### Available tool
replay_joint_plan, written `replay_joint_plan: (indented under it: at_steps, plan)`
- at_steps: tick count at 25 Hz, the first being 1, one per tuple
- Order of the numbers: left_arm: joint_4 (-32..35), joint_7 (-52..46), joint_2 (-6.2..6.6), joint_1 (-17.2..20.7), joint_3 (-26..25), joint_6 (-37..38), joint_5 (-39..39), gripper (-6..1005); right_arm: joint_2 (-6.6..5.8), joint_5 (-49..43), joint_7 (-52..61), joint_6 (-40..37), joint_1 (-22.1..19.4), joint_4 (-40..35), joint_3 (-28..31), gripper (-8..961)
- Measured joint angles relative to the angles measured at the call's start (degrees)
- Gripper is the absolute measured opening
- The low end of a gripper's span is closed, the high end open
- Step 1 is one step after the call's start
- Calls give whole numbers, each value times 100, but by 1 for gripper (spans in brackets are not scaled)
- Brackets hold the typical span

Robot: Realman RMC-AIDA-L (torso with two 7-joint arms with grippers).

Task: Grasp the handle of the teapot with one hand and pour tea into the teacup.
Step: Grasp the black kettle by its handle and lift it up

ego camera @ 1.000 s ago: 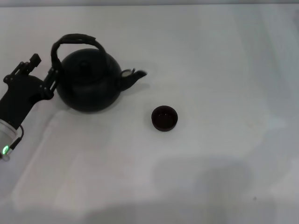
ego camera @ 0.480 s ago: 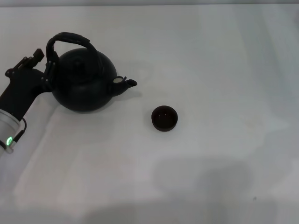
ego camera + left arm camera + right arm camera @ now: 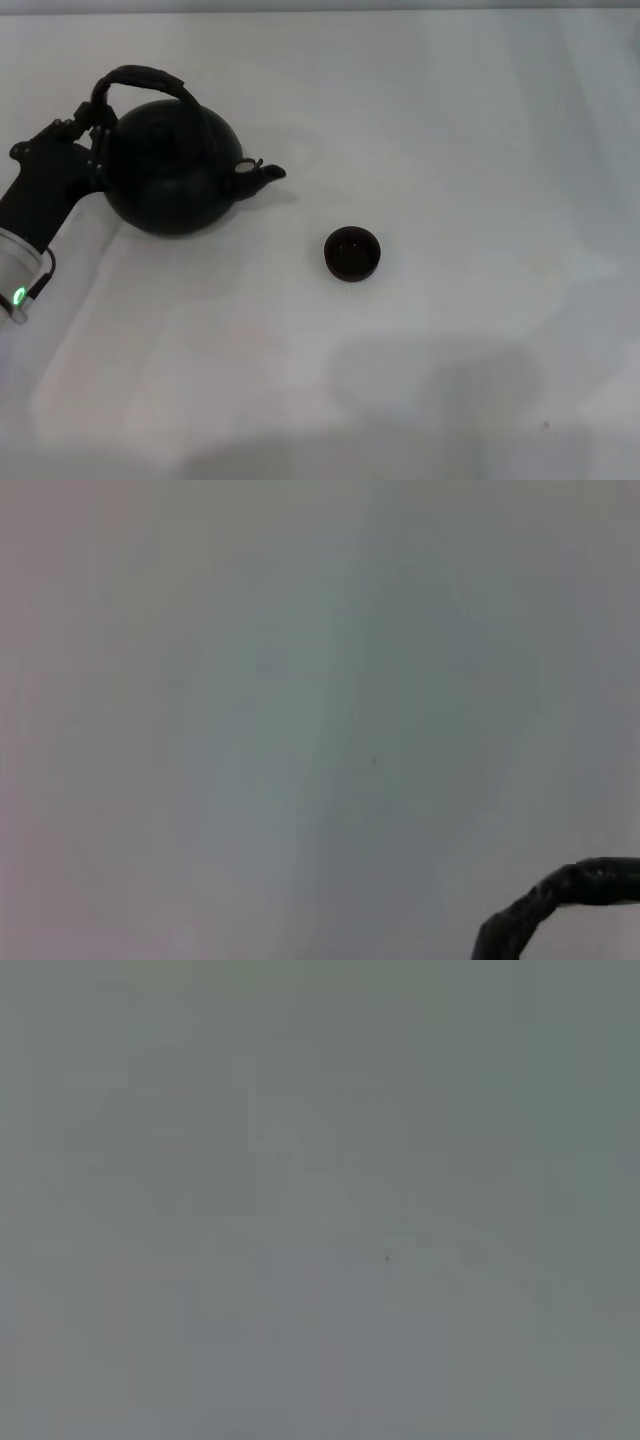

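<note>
— On the white table [image 3: 450, 130], far left: what has the left gripper [image 3: 95, 135] got?

— It sits against the left side of the teapot [image 3: 170, 180], right where the handle [image 3: 140, 80] comes down to meet the pot's shoulder. Whether its fingers are clamped on that band or only alongside it, I cannot tell; black metal against black pot hides the gap.

— Why there, and not at the wrapped crown?

— My reading: the arm reaches in from the robot's left, so the near leg of the hoop is what it meets first. A grip that low would leave the pot less free to swing.

— And the spout?

— It points right, toward the teacup [image 3: 352, 253], which stands alone, well apart from the pot, nearer the middle of the table. That lines things up for a pour, but no tea can reach the cup from this distance.

— The wrist cameras?

— The left one shows bare tabletop and a sliver of dark arched band at the corner. The right one shows only blank grey; the right gripper is in none of the views.
</note>
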Motion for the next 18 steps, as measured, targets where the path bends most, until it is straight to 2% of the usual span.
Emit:
replay_joint_plan:
  at_steps: [4,9,18]
  plan:
    - [16,1,18,-18,-2,-8,4,315,0,0,0,-1,-11,0,0,838]
    - [18,2,30,-152,-3,56,22,136,1,0,0,-1,-12,0,-1,838]
    - [-90,382,74,-540,60,569,228,123,9,0,0,-1,-16,8,-8,838]
